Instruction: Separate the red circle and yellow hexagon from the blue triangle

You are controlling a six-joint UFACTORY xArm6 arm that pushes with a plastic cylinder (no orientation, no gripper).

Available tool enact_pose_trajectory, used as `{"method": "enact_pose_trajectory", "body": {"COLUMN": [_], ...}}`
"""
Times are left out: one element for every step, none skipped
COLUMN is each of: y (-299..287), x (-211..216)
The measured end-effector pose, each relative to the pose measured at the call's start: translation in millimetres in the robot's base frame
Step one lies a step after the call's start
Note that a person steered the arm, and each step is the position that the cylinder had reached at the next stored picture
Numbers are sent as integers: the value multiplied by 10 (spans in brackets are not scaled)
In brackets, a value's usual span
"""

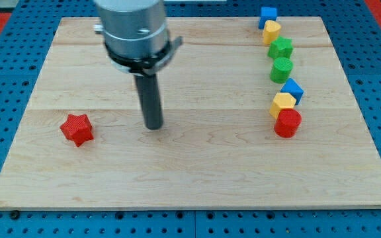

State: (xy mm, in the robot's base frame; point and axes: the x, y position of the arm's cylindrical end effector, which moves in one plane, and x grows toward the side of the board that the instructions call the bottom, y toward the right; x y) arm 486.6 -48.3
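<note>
My tip (153, 126) is a bare rod with no fingers, touching no block, resting on the wooden board (197, 172) left of centre. At the view's right, the red circle (287, 123), yellow hexagon (282, 104) and blue triangle (292, 89) sit clustered, touching.

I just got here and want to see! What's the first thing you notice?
A big silver arm with a dark rod stands over the wooden board; my tip rests left of middle, touching nothing. A red star sits alone at the view's left, opposite a column of blocks ending in the red circle.

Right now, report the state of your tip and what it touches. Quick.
My tip: no gripper, holding nothing, touching no block.
It stands right of the red star, far left of the red circle.
</note>
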Motion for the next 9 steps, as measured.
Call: {"method": "enact_pose_trajectory", "body": {"y": [606,1488,2056,2487,2490,2482,2560,2504,2211], "x": [459,498,275,70,12,-119,-299,-381,-381]}}
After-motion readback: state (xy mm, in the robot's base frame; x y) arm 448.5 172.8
